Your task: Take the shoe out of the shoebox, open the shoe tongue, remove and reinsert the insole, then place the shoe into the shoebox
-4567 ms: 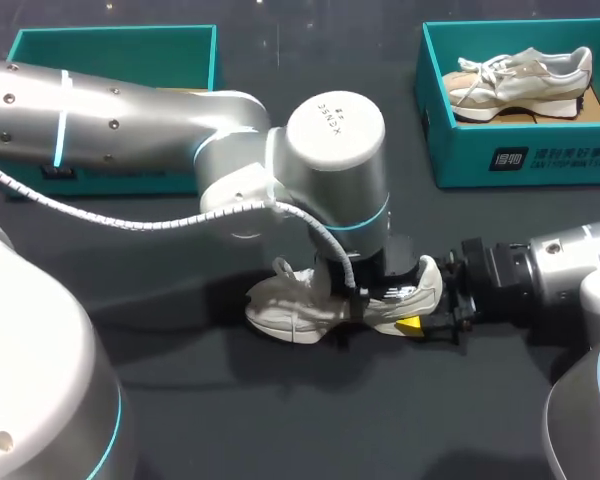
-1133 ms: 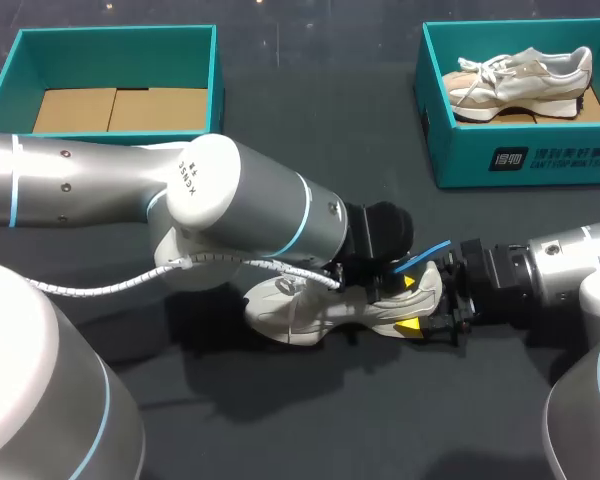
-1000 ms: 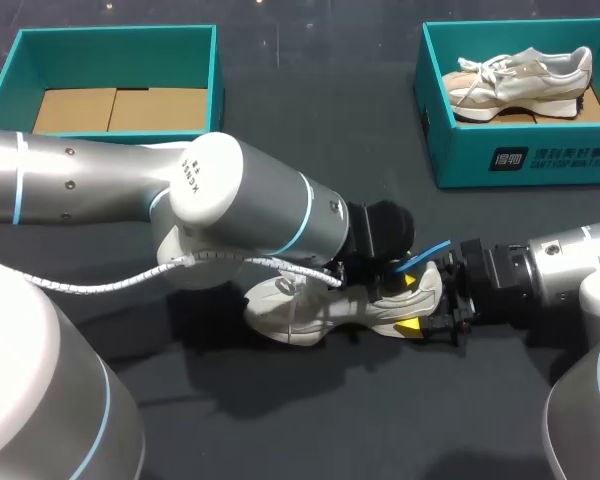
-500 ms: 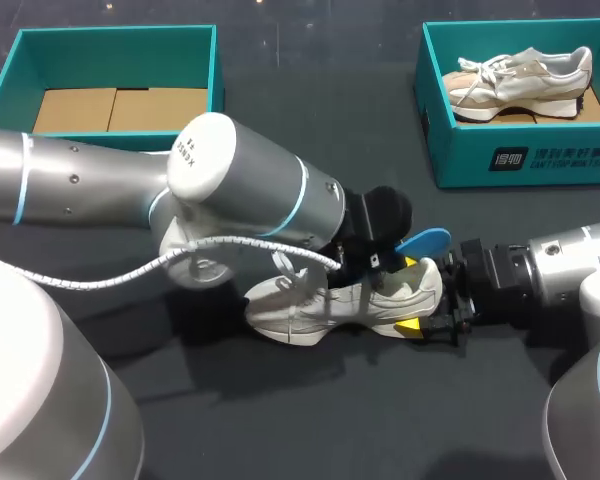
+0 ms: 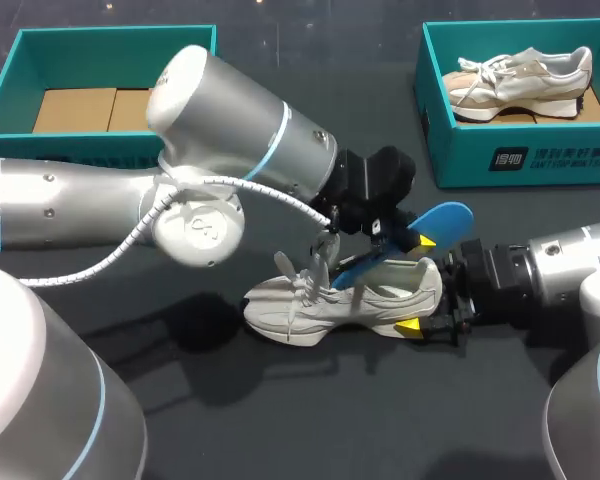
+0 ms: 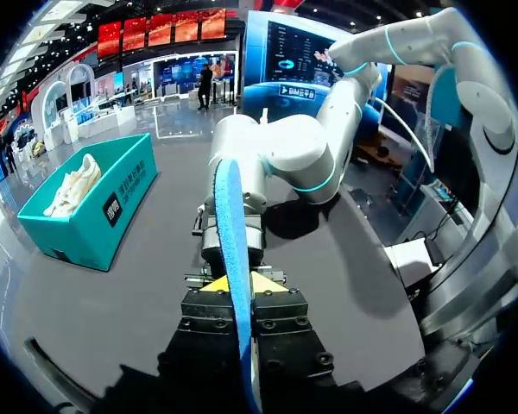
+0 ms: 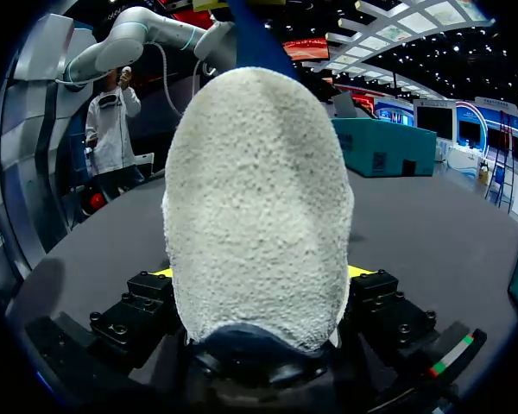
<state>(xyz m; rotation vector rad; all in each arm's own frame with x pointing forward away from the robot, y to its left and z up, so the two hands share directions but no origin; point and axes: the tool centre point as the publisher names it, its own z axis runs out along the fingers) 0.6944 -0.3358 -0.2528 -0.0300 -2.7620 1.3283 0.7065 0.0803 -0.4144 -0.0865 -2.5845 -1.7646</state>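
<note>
A white sneaker [image 5: 340, 300] lies on its sole on the dark table, toe pointing left. My right gripper [image 5: 427, 310] has a finger on each side of the heel and is shut on it; in the right wrist view the fuzzy heel [image 7: 259, 216] fills the gap in the right gripper [image 7: 259, 274]. My left gripper [image 5: 405, 238] hangs above the shoe's opening, shut on a blue insole [image 5: 445, 218]. The insole slants up to the right, its lower end still inside the shoe. In the left wrist view the insole [image 6: 229, 224] stands edge-on in the left gripper [image 6: 239, 283].
A teal shoebox [image 5: 520, 150] at the back right holds a second, beige sneaker [image 5: 525, 80]. Another teal box [image 5: 115, 45] at the back left has cardboard on its floor. My left arm crosses the table's middle above the shoe.
My left gripper closed on the blue insole and rose up and right, drawing most of it out of the shoe. The right gripper and the shoe stayed put.
</note>
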